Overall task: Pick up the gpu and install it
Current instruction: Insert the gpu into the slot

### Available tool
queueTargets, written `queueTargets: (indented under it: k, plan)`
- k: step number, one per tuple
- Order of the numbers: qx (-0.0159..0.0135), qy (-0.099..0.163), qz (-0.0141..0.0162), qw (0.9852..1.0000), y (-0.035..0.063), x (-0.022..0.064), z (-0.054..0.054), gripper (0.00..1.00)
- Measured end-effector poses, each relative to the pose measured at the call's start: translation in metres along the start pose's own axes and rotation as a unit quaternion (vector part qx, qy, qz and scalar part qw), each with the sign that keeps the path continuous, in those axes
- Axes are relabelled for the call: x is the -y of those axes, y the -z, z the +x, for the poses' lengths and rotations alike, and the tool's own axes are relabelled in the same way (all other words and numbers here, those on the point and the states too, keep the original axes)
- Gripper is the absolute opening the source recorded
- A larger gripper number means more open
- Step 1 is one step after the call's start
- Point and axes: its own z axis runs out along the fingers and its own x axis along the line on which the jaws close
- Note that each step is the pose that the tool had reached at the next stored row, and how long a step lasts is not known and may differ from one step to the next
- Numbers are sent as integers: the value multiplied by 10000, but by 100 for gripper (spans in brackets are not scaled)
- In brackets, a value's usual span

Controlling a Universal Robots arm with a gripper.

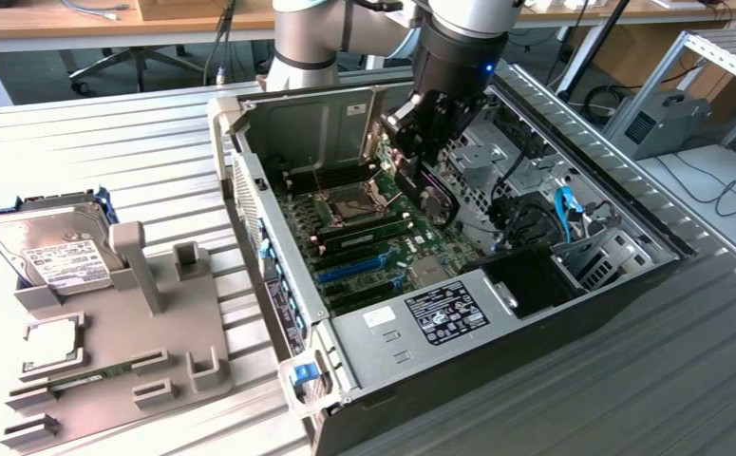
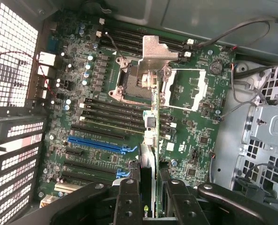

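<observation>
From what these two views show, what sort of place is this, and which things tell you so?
Probably a robotics lab set up for computer assembly: a robot arm reaches into an open PC tower case with its motherboard bare, and a hard drive waits in a grey fixture.

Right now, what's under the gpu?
The motherboard: its CPU socket and black slots lie beneath the gpu, held edge-on in the fingers. The strip directly behind the card is covered.
</observation>
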Motion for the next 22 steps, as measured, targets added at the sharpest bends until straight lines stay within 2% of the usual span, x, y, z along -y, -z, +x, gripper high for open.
queueTargets:
  k: [22]
  plan:
    - [-5, 154, -4, 9999, 0, 0, 0, 26]
